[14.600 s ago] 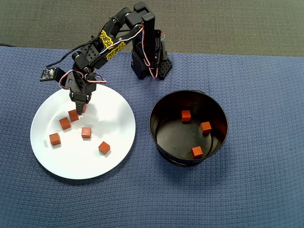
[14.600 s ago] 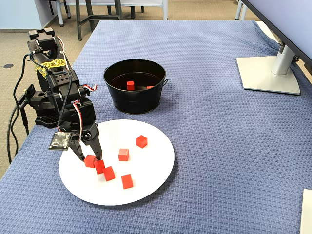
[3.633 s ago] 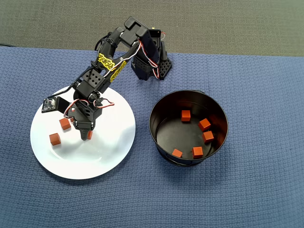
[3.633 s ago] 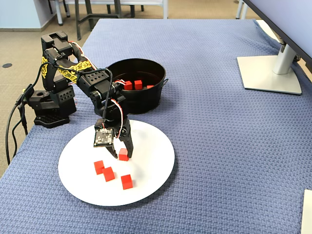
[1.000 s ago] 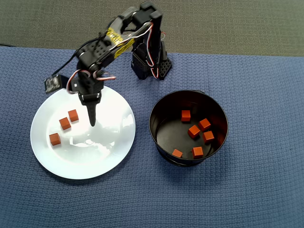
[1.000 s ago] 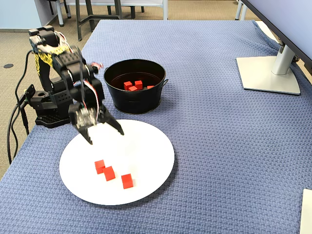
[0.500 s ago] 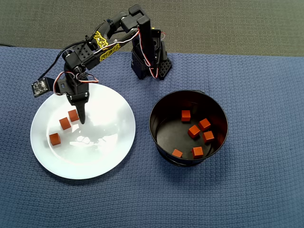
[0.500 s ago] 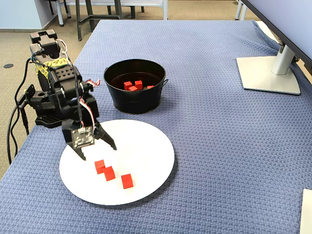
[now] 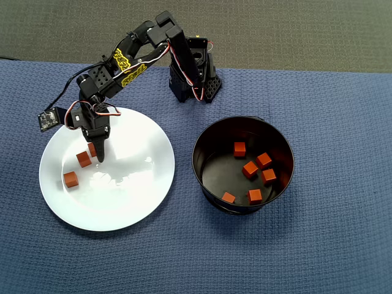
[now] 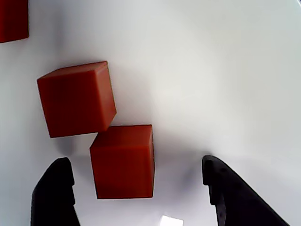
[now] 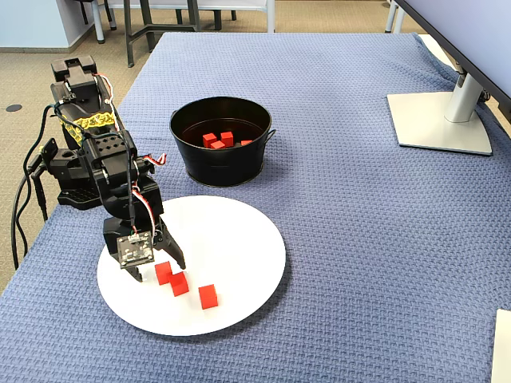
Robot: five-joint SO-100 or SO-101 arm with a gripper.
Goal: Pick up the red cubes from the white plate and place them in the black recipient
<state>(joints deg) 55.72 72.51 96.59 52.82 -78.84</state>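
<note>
Blue woven cloth over the bench [image 9: 343, 245]. White plate [image 9: 135, 202] at 9 o'clock in the overhead view, black recipient [image 9: 211, 131] at 3 o'clock. Claw [image 10: 136, 188] spread wide and empty, low over the plate, straddling one of three red cubes [image 10: 123, 161] there. Six more cubes [image 9: 249, 169] inside the recipient.
</note>
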